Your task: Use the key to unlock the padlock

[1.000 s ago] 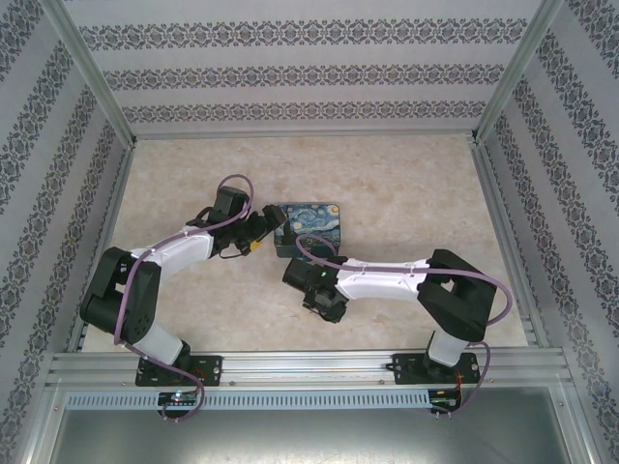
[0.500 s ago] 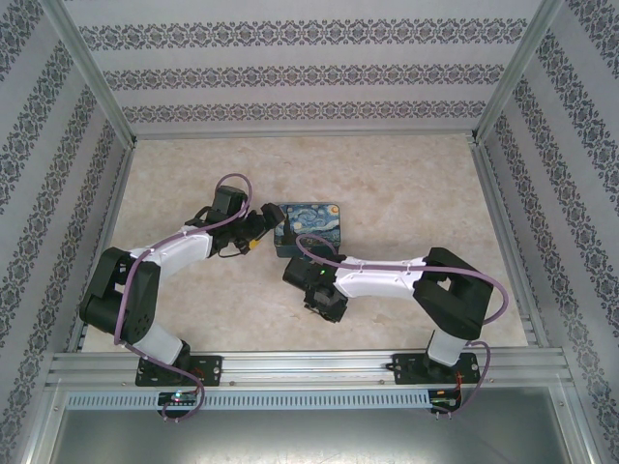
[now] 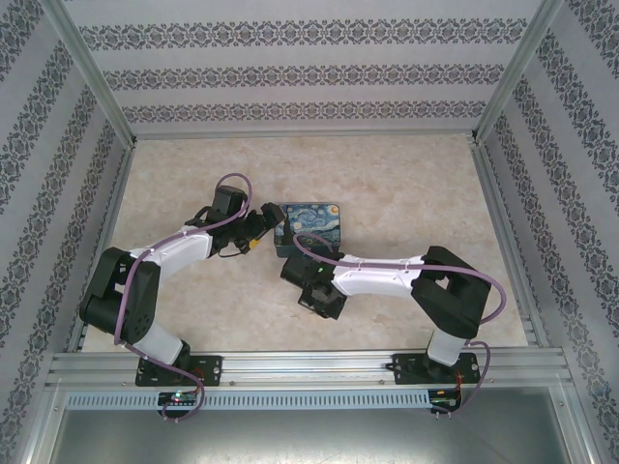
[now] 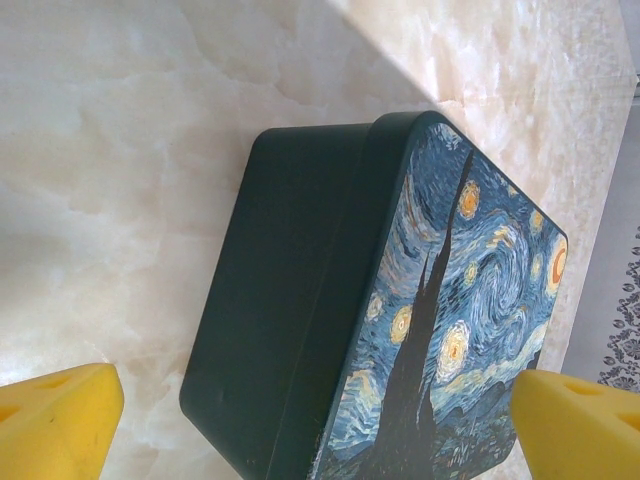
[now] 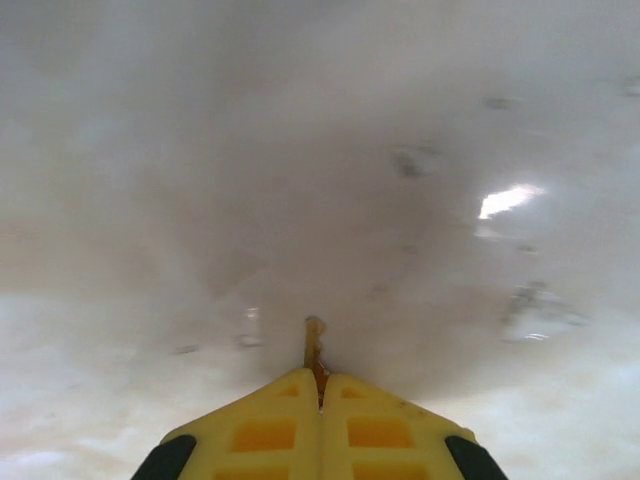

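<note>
Front-centre of table [image 3: 416,184], right gripper [image 5: 320,390]: tips pressed tight together, low over the surface.
key [image 5: 314,345]: thin dull sliver pinched between those tips, end poking out ahead; view is blurry, but it's probably the key.
left gripper [image 4: 320,425]: wide open, nothing gripped, at the tin's left end.
tin [image 4: 440,300]: lid on, flat on table, ahead of the left gripper's gap, just beyond right gripper.

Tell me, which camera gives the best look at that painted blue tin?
The left wrist view: the tin is seen close up, with its starry painted lid and dark side wall both plain. The top external view shows the tin small and from above, lid up, lying on the table.
</note>
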`<state>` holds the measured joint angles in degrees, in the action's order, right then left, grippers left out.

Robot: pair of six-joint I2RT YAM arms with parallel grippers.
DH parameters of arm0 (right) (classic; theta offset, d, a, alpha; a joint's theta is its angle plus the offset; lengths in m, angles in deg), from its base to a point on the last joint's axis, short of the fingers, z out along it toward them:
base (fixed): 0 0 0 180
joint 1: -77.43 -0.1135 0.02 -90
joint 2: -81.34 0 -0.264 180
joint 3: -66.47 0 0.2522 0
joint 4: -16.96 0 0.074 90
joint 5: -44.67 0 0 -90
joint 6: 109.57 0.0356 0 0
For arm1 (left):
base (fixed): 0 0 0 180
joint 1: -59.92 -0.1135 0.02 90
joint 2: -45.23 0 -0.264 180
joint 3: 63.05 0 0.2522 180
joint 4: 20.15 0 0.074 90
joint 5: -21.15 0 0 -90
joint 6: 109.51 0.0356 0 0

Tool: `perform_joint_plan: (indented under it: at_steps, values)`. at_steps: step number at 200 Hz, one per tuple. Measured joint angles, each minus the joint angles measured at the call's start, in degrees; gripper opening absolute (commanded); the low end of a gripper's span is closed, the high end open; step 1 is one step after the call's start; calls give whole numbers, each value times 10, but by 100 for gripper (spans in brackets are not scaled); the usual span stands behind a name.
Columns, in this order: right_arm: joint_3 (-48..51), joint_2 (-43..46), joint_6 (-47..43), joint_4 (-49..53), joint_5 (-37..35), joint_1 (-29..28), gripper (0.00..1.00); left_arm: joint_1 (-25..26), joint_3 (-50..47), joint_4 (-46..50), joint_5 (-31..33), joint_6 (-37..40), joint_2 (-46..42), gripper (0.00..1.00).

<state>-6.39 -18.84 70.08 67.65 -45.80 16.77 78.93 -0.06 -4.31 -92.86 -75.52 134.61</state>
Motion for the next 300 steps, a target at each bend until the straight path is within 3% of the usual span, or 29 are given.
perform_joint_plan:
  at_steps: [71, 140, 172, 188, 202, 236, 300]
  values:
    - [51, 30, -54, -100, -19, 2, 0, 0, 0, 1, -9, 14, -1, 100]
    - [103, 162, -98, -126, -52, 32, 0, 0, 5, 16, -10, 40, -27, 99]
    - [95, 156, -145, -134, -49, 43, 26, 0, 5, 30, 12, 46, -41, 100]
    - [74, 142, -170, -133, -46, 43, 54, 0, 5, 37, 20, 48, -49, 100]
    - [69, 139, -196, -140, -46, 43, 66, 0, 5, 45, 19, 50, -53, 100]
    - [59, 124, -259, -146, -33, 43, 69, 1, -25, 63, 18, 65, -78, 100]
    - [-79, -18, -297, -106, -12, 30, 63, 0, -63, 110, 63, 73, -144, 99]
